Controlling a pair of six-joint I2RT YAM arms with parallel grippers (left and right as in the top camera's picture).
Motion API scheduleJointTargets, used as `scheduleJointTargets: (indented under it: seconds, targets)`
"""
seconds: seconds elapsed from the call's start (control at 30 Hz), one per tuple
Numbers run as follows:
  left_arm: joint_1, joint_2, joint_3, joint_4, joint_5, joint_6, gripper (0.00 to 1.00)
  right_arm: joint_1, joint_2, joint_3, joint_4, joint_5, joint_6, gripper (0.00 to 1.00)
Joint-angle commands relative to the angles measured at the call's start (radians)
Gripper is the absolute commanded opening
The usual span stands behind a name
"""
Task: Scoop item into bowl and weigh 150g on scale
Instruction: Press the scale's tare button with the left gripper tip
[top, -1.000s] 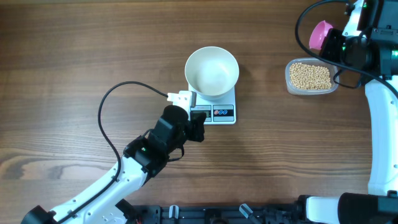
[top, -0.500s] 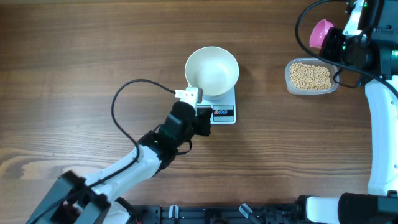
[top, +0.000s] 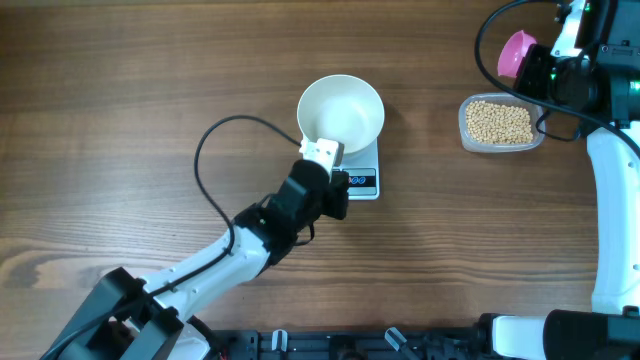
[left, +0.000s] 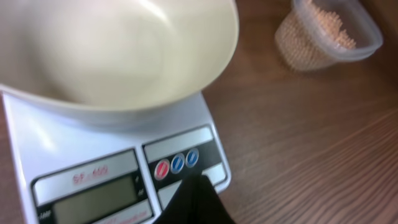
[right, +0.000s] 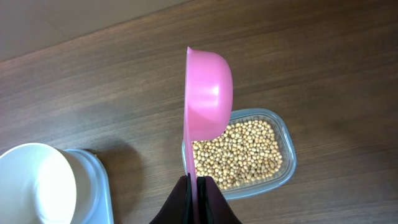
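While the left arm reaches in from the bottom-left corner of the overhead view, L gripper (left: 194, 198) has its fingers pressed together w/ nothing between them. Its dark tip is at the front edge of the small flat white square digital scale (top: 362, 183), just below the dark button panel w/ 1 red + 2 blue round buttons. Can't tell if the tip touches the scale. Grey LCD is left of the buttons, digits not readable.

Round white deep bowl (top: 341, 115) sits on the scale platform, covering most of it and overhanging the back edge. Bowl is upright, inside plain white.

Small round tan-yellow beans (top: 500, 123) lie in a clear rectangular plastic tub w/ rounded corners (top: 464, 122), on the brown wooden table (top: 150, 80). Tub is right of the scale and apart from it.

R gripper (right: 198, 186) is clamped on the thin handle of a pink plastic scoop (right: 208, 93), fingers closed tight on both sides. Scoop is turned on edge w/ its cup rounded side to the right in the wrist view. There it overlaps the tub's left part. In the overhead view it is beyond the tub's far edge, right of its middle, clear of the beans. Can't see inside the scoop.

Black cable (top: 215, 140) loops over the table from the left arm up toward the bowl's left side.
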Motion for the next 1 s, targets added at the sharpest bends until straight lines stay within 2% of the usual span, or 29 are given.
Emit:
scheduleJointTargets:
  seconds: [0.0, 0.57, 0.83, 0.97]
  targets:
    - [-0.002, 0.057, 0.148, -0.122, -0.017, 0.050, 0.04, 0.000, 0.004, -0.005, 0.004, -0.006, -0.020, 0.04]
    - [0.015, 0.111, 0.131, -0.145, -0.017, 0.045, 0.04, 0.000, 0.004, -0.005, 0.003, -0.006, -0.020, 0.04]
    - [0.016, 0.132, 0.058, 0.015, -0.017, 0.045, 0.04, 0.000, 0.005, -0.005, 0.004, -0.006, -0.019, 0.04]
    - [0.014, 0.163, 0.058, 0.042, 0.000, 0.045, 0.04, 0.000, 0.005, -0.005, 0.004, -0.006, -0.019, 0.04]
